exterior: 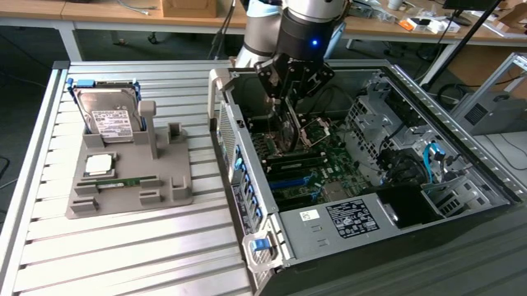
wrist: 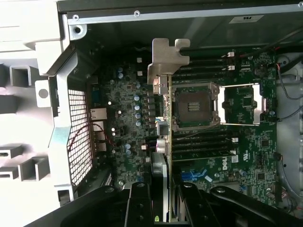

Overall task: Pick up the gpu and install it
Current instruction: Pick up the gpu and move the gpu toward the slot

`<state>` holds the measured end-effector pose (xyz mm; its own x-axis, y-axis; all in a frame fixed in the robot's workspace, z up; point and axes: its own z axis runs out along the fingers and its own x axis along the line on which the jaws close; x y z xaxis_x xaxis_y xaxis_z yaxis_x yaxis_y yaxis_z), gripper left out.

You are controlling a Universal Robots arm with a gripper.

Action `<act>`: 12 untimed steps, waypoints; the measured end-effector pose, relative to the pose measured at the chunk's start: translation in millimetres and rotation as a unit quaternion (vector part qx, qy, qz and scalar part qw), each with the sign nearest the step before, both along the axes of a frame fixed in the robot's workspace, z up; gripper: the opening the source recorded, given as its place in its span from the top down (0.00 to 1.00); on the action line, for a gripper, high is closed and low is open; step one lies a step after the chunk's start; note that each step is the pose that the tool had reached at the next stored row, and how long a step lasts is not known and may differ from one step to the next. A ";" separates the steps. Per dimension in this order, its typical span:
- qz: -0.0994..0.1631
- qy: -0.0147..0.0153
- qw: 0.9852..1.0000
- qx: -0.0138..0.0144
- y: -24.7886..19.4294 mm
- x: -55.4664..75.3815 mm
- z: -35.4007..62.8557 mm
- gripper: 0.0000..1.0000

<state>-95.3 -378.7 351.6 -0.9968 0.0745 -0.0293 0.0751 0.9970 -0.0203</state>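
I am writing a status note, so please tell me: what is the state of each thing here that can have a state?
claw: shut on the gpu.
gpu: held upright, edge-on, inside the computer case over the motherboard; seated or not, cannot tell.
computer case: open, side panel off.
processor socket: open, empty.
hard drive: standing upright in the grey holder.
memory stick: standing on its long edge in the holder.
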 end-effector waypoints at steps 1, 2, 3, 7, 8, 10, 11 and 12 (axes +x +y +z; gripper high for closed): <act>0.000 0.000 1.000 0.000 0.0 0.3 -0.2 0.73; 0.000 0.000 1.000 0.000 0.0 0.6 -0.4 0.73; 0.000 0.000 1.000 0.000 0.0 0.9 -0.6 0.73; 0.000 0.000 1.000 0.000 0.0 2.5 -1.8 0.73; 0.000 0.000 1.000 0.000 0.0 3.1 -2.1 0.73; 0.000 0.000 1.000 0.000 0.0 3.8 -2.7 0.73; 0.000 0.000 1.000 -0.001 0.0 4.1 -2.9 0.73; 0.000 0.000 1.000 -0.001 0.0 4.5 -3.1 0.73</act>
<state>-90.8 -378.7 348.4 -0.9968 0.0744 -0.0294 0.0751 0.9969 -0.0214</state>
